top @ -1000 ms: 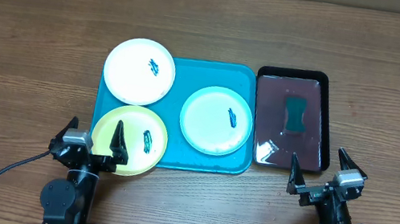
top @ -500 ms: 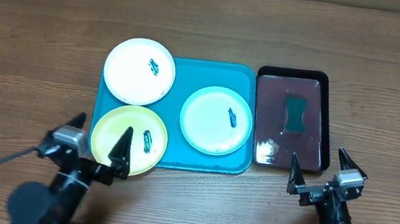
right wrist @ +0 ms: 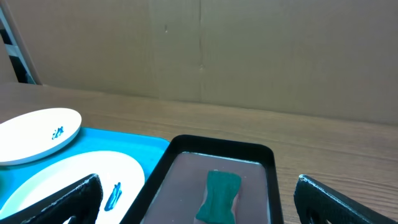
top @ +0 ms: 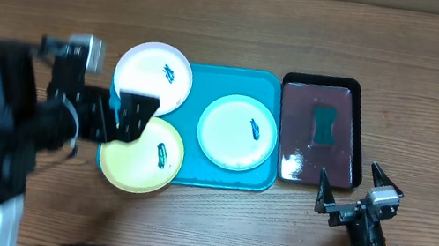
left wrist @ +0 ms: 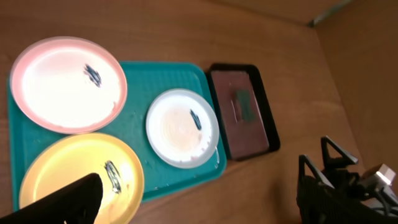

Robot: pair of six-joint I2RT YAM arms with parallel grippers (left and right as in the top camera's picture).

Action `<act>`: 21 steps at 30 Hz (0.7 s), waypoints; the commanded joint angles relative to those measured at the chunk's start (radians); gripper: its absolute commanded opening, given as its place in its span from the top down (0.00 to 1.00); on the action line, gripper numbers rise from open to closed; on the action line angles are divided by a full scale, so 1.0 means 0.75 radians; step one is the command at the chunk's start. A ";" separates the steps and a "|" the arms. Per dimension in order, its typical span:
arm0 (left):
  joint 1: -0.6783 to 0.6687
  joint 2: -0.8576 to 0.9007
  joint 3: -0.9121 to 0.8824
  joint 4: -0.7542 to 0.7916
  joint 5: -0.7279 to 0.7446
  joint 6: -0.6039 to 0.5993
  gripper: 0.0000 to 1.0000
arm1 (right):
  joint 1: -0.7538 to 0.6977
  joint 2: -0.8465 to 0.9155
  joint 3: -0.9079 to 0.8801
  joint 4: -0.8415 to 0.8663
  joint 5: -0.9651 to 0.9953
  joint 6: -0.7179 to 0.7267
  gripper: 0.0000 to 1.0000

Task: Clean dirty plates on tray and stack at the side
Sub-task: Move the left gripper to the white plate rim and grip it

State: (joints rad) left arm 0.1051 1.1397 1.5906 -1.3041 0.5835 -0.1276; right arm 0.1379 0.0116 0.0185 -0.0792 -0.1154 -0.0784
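turquoise tray (top: pixel 209 77): large, flat, low-rimmed, lying about midway across the wood table (top: pixel 43 4), long side running left to right. we count three round plates on it, none stacked.

white plate (top: pixel 147 84): far left corner of the tray, its edge hanging out over the rim; a dark teal smear (top: pixel 165 72) on its face.

yellow-green plate (top: pixel 145 164): near left corner, overhanging the near rim, just beside the white plate; whether the two touch we cannot tell. smear right of its middle.

mint plate (top: pixel 231 134): right half of the tray, wholly inside the rim, apart from the other two; smear towards its right side.

black tray (top: pixel 325 78): smaller, just right of the turquoise tray, holding dark liquid (top: pixel 303 101) and a teal sponge (top: pixel 324 125) near its middle.

left gripper (top: pixel 116 116): above the tray's left edge, over the meeting of the white and yellow-green plates; blurred from overhead, but our wrist view looks down from well above the plates, fingers spread, nothing between them.

right gripper (top: pixel 348 171): by the near edge of the table, just near of the black tray, fingers wide apart and empty, pointing to the far side.
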 commanded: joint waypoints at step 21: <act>-0.340 0.532 -0.334 0.186 -0.341 -0.281 0.56 | -0.004 -0.012 -0.014 0.007 0.012 0.003 0.00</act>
State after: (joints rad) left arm -0.1093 1.5070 1.3830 -1.2285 0.3935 -0.2729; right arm 0.1379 0.0116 0.0185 -0.0788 -0.1154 -0.0784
